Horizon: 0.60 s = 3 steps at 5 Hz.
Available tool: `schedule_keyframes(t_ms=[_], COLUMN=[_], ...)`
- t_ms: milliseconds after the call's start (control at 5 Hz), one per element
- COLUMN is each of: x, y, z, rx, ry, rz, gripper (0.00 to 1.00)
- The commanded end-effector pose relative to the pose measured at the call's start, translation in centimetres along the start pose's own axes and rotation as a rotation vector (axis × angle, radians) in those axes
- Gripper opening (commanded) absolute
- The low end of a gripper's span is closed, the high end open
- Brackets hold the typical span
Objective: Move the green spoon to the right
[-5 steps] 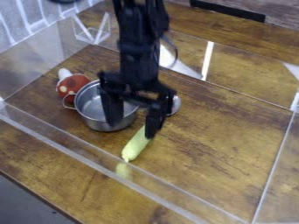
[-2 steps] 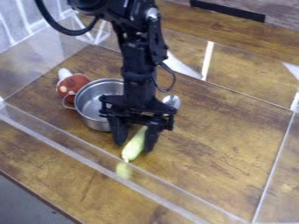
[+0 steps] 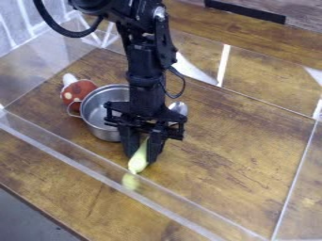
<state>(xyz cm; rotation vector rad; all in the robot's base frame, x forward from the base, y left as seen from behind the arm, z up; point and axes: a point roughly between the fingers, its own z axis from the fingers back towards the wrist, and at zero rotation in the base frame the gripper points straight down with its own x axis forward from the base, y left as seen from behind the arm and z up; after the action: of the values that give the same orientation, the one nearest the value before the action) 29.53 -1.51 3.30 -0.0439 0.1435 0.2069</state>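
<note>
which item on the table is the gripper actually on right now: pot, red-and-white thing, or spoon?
The green spoon. The gripper straddles its pale yellow-green handle, pointing straight down. The steel pot sits behind it, and the small red-and-white object lies beyond the pot.

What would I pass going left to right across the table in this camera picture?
Small red-and-white object → steel pot → green spoon, with the gripper down over it.

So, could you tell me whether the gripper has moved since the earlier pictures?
Yes. The gripper has come down beside the steel pot onto the green spoon.
</note>
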Motion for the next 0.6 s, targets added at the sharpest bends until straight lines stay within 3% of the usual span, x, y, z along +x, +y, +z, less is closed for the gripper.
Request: schedule_keyframes(t_ms=[0, 400], x=[0.5, 0.5], y=[-0.5, 0.1], z=[3.4, 1.8], rx=[-0.026, -0.034], ry=[-0.086, -0.089], rz=[-0.06, -0.203], gripper=[0.0, 0.0])
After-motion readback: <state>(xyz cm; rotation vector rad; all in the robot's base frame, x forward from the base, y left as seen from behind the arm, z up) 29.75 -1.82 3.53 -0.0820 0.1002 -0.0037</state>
